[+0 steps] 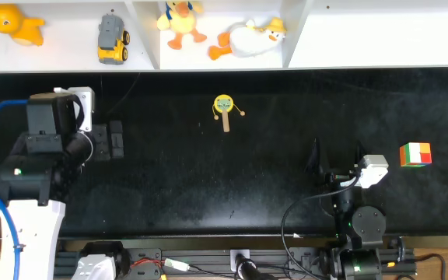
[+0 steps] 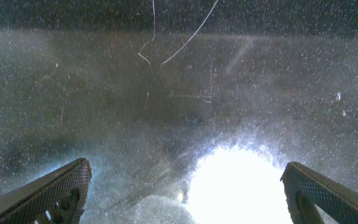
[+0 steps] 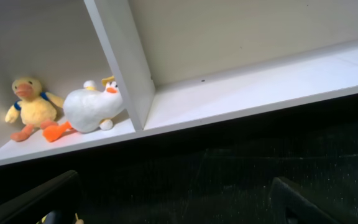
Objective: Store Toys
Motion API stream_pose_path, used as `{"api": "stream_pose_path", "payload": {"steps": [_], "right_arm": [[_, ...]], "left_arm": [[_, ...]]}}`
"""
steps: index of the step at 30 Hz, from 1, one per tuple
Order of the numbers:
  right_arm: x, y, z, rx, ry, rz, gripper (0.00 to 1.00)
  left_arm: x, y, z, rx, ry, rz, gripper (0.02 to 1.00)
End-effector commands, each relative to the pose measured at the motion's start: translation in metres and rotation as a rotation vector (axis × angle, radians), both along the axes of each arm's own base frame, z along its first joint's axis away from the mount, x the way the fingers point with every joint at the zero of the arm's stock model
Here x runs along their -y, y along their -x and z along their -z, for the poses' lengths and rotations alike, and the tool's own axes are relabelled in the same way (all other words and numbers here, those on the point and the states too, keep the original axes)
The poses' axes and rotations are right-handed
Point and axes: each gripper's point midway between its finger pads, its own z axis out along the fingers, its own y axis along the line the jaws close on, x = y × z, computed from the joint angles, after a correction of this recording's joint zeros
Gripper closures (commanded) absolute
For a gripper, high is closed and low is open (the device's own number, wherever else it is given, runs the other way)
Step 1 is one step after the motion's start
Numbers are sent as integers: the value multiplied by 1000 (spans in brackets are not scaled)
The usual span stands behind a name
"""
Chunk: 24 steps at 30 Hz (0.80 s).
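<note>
A: Starting at the far left of the top view, what do we have?

B: We see the white shelf [image 1: 364, 48] running along the top edge. In its left compartment sit an orange-yellow duck [image 1: 18, 23] and, to its right, a grey and yellow toy truck [image 1: 113, 39].

A: And below them?

B: The left gripper [image 1: 108, 141] sits over the black table [image 1: 208, 194] at centre left, apart from every toy. In its wrist view we see its fingers [image 2: 51, 193] spread wide, with bare tabletop between them.

A: Moving on to the middle.

B: The middle compartment holds a yellow plush duck [image 1: 181, 22] and, just beside it on the right, a white plush goose [image 1: 249, 39] with orange feet. Below them, out on the table just above centre, lies a small yellow-green rattle drum [image 1: 224, 109], its wooden handle pointing down the frame. We place it well apart from both grippers.

A: And the right side?

B: The right gripper [image 1: 337, 159] sits right of centre in the lower half, aimed towards the shelf. We make out its fingers [image 3: 42, 199] held wide apart, the dark table showing between them. Furthest right, a coloured cube [image 1: 415, 154] rests on the table, near that gripper but not touching it.
</note>
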Motion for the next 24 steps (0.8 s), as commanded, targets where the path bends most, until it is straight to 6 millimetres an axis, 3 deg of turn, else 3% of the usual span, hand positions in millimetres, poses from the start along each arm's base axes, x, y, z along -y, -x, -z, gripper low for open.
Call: {"api": "stream_pose_path", "payload": {"steps": [1, 7, 10, 18, 24], "right_arm": [[0, 0, 4, 0, 7, 2, 5], [0, 0, 4, 0, 7, 2, 5], [0, 0, 4, 0, 7, 2, 7], [0, 0, 4, 0, 7, 2, 5], [0, 0, 4, 0, 7, 2, 5]], "left_arm": [[2, 7, -8, 40, 14, -5, 20], [9, 16, -31, 275, 43, 22, 20], [9, 19, -29, 402, 41, 24, 20], [14, 14, 19, 671, 133, -10, 20], [16, 11, 47, 779, 193, -32, 20]]}}
